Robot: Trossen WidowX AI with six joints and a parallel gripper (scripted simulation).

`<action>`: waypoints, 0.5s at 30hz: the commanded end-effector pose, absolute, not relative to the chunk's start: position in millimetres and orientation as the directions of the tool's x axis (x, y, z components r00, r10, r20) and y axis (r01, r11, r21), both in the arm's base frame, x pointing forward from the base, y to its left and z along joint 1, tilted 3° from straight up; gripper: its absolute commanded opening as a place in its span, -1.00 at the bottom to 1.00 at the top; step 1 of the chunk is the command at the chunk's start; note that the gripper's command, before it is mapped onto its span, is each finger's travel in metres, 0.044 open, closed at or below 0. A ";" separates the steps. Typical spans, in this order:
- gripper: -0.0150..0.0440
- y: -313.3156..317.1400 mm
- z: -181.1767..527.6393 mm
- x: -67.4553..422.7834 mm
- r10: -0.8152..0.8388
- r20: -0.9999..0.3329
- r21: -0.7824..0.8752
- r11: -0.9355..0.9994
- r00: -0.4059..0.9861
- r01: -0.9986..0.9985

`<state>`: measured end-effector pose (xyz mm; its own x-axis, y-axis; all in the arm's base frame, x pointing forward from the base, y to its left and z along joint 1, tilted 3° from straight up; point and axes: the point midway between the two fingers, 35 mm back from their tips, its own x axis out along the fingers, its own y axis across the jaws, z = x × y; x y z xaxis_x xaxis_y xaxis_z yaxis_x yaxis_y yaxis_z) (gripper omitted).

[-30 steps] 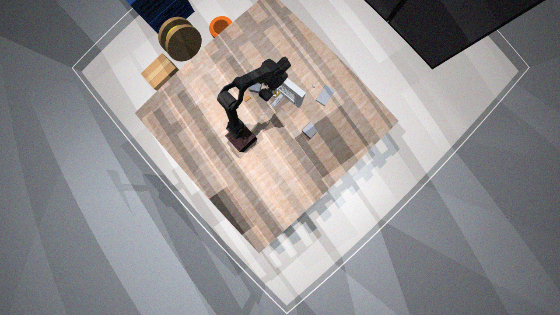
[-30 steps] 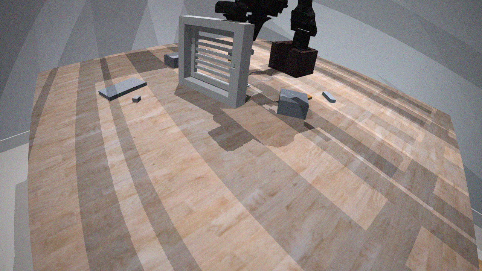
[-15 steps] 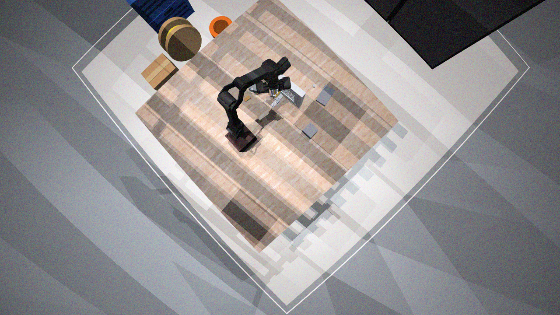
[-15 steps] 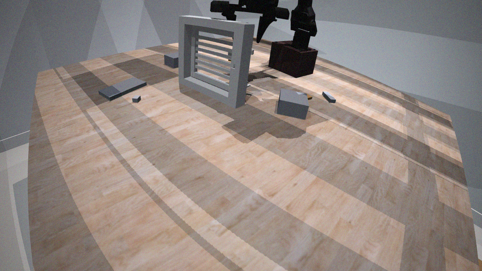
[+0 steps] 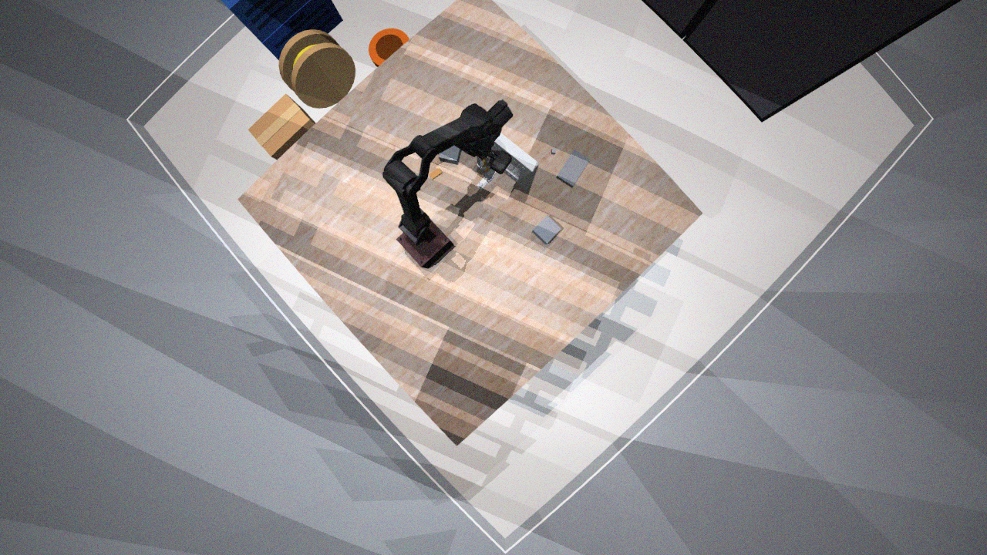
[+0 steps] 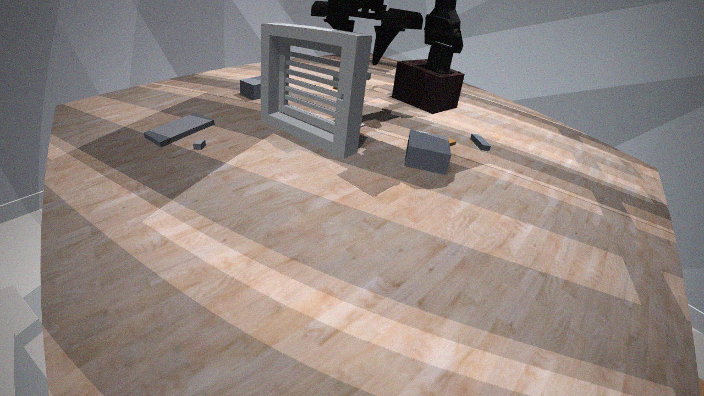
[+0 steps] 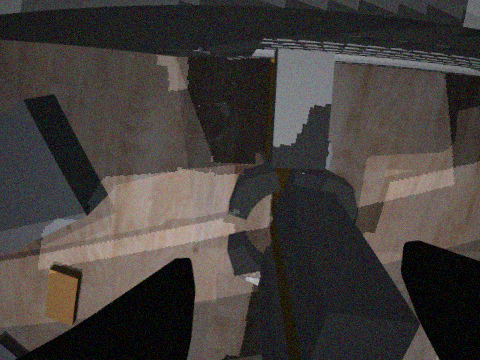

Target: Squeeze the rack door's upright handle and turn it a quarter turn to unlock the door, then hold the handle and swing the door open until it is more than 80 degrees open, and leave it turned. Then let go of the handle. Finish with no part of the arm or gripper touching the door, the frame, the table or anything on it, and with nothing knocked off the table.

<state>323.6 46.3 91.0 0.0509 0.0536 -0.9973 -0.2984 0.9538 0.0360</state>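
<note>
Two fingers: my gripper (image 5: 488, 158) (image 6: 358, 47) (image 7: 299, 267) stands about two-thirds open, gripping nothing
Handle: between the fingers in my wrist view, clear of both tips, its dark grip (image 7: 325, 270) running lengthwise toward the camera
Next move: I judge backing straight out along that grip, without sideways drift, is safest
</note>
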 end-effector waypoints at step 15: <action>0.47 46.1 90.9 324.1 0.052 -0.997 0.073 0.830 0.053 0.553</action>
<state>323.6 46.3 91.0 0.0509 0.0536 -0.9973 0.4253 0.9023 0.0702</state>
